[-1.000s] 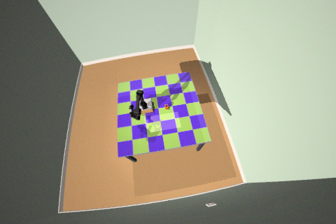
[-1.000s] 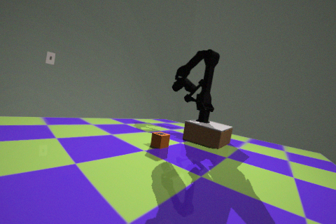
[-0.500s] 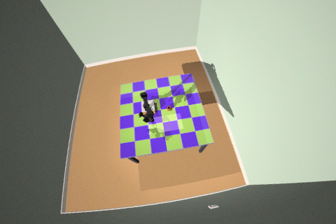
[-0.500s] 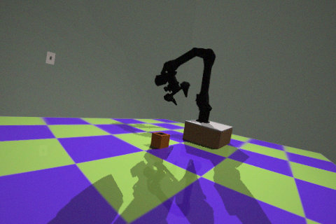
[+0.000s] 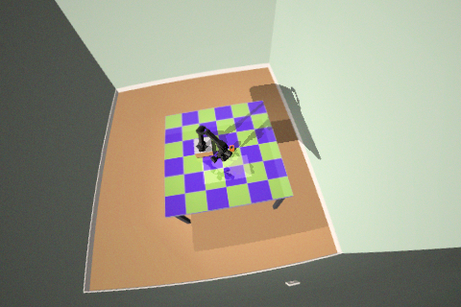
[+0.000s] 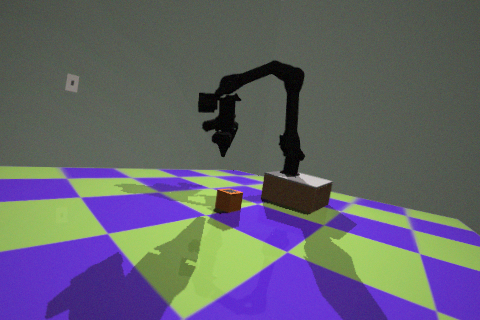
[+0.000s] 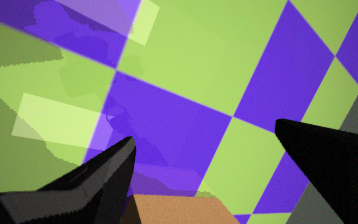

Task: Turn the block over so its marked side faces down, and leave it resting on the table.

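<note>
Seen from my remote station, the arm (image 5: 215,137) (image 6: 292,110) rises from its pale-topped, brown-sided base box (image 5: 204,154) (image 6: 295,196), bends at a high elbow and reaches out over the checkered table (image 5: 175,205) (image 6: 24,215) (image 7: 175,95). The gripper (image 5: 215,158) (image 6: 223,154) (image 7: 204,134) is open, with nothing between its fingers; in the exterior view it points downward, its tips raised above the tabletop. The orange block (image 5: 231,148) (image 6: 229,201) rests on the table, apart from the base box and untouched by the gripper. Its upper face, in the exterior view, bears a dark marking, so I read the marked side as facing up and the turn as not made. From above, I note the block just beside the dark outer part of the arm. The wrist view shows the two dark fingers well apart, one at lower left and one at right, with green and violet squares visible between them. At the lower edge of that view a tan face (image 7: 177,209) is cut off by the frame; I cannot tell whether it belongs to the block or the base box. Shadows of the arm cross the squares in the exterior view.
</note>
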{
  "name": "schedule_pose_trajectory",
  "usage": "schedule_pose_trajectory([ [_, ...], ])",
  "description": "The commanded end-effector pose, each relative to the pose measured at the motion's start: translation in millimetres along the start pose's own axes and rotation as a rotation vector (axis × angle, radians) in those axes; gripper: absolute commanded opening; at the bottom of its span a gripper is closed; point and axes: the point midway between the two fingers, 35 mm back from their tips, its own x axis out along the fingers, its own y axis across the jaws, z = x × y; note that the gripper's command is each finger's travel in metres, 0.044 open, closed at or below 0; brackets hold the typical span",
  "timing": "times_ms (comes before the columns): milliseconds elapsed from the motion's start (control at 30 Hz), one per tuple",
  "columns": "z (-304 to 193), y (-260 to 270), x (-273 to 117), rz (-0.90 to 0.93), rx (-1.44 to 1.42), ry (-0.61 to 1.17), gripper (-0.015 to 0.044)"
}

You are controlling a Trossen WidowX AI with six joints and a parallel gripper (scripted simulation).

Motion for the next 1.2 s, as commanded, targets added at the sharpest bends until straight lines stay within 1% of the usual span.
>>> schedule_pose_trajectory([
  [0, 1, 69, -18, 0.112, -0.277, -0.069, 0.0440],
  [167, -19, 148, -42, 0.241, -0.613, -0.149, 0.0440],
  [300, -52, 205, -62, 0.337, -0.873, -0.204, 0.0440],
  [367, -69, 224, -69, 0.373, -0.972, -0.223, 0.0440],
  [600, -74, 228, -70, 0.380, -0.991, -0.226, 0.0440],
  [633, -74, 229, -67, 0.380, -0.991, -0.226, 0.0440],
  [733, -73, 241, -40, 0.380, -0.991, -0.226, 0.0440],
  [933, -73, 243, -37, 0.380, -0.991, -0.226, 0.0440],
  [1033, -76, 248, -25, 0.380, -0.991, -0.226, 0.0440],
  [1167, -76, 248, -24, 0.380, -0.991, -0.226, 0.0440],
])
